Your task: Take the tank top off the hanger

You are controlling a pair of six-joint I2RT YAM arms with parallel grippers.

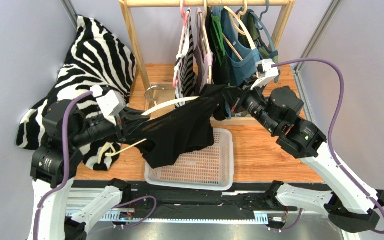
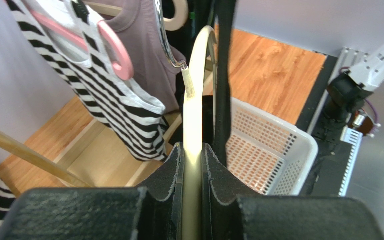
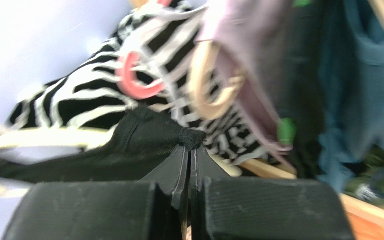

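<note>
Risks first. The right jaws hold only a small bunched edge of the black tank top. Pull hard and the fabric probably slips out of the pinch, or a strap stays hooked on the end of the cream hanger and just stretches. The left jaws grip the hanger on its thin arm, so a sideways tug could twist it in the grip. Quarters are tight: the right jaws sit just beside the garments on the rack at upper centre, and a swing could snag the striped top or the pink hanger. Part of the tank top hangs past the left edge of the white basket, so a drop could miss it.

Left jaws: nearly together, clamped on the cream hanger, plain in the left wrist view. Right jaws: shut tight on a fold of black fabric. The right wrist view is blurred, but the bunch at the tips is clear.

Tank top: centre of the top view, stretched between both arms, still draped on the hanger, above the basket. Can't tell if the hem touches the basket.
</note>
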